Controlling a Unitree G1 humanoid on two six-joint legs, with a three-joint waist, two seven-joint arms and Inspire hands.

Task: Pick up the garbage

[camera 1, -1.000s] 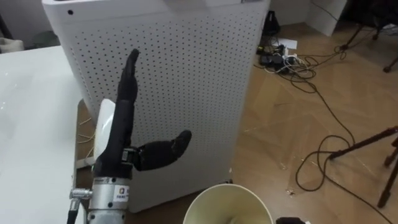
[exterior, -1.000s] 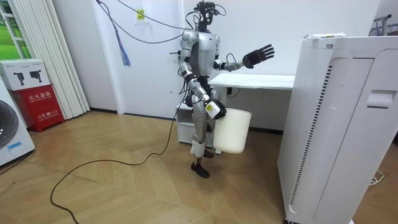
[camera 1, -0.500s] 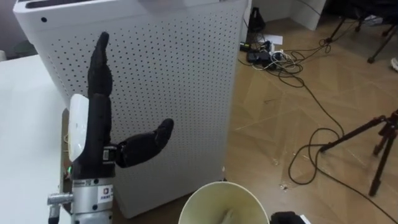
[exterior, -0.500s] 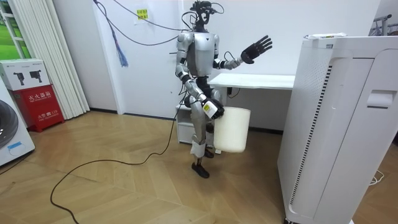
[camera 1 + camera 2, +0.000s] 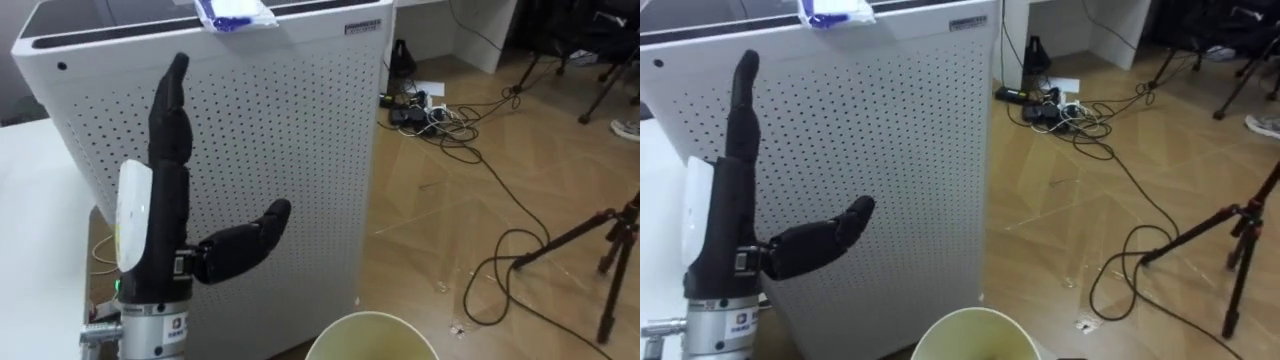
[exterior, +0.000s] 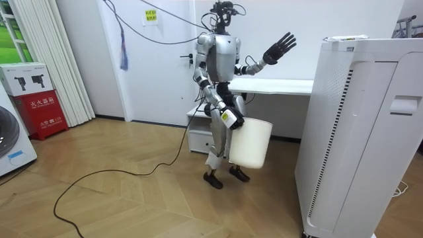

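A white desk (image 5: 35,190) is seen at the far left of the eye views, just beside the tall white perforated air purifier (image 5: 300,150). The left hand (image 5: 170,190) is raised upright in front of the purifier's perforated face, with its fingers held straight and released and the thumb stuck out sideways; nothing is grasped by it. A crumpled blue-and-white wrapper (image 5: 235,12), the garbage, is seen lying on the purifier's top edge, above the left hand and apart from it. The rim of a cream waste bin (image 5: 370,318) is shown low, in front of the purifier. In the room view the bin is carried at the right hand (image 6: 232,119), whose grip cannot be told. Right of the purifier, tangled cables (image 5: 440,100) are spread over the wooden floor.
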